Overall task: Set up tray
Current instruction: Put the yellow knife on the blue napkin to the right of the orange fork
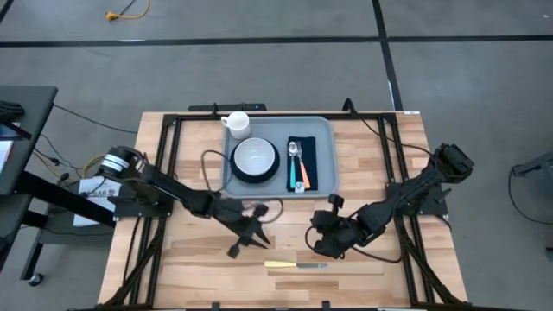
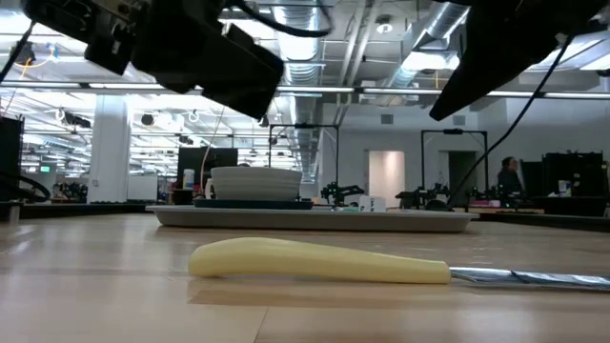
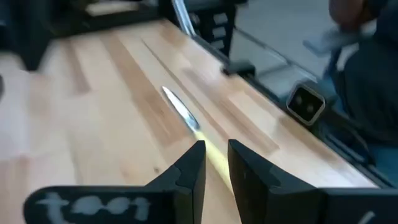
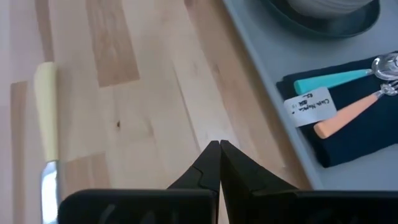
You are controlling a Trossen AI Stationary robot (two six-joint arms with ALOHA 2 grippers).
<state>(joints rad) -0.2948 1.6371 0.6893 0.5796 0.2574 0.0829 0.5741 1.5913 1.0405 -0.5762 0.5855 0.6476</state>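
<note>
While the knife [image 1: 295, 264] is lying crosswise near the table's front edge, well apart from the tray [image 1: 321, 130], your left gripper [image 1: 244, 239] is hovering nearer it, slightly parted and empty; the right gripper [image 1: 325, 245] is closed, empty.
</note>
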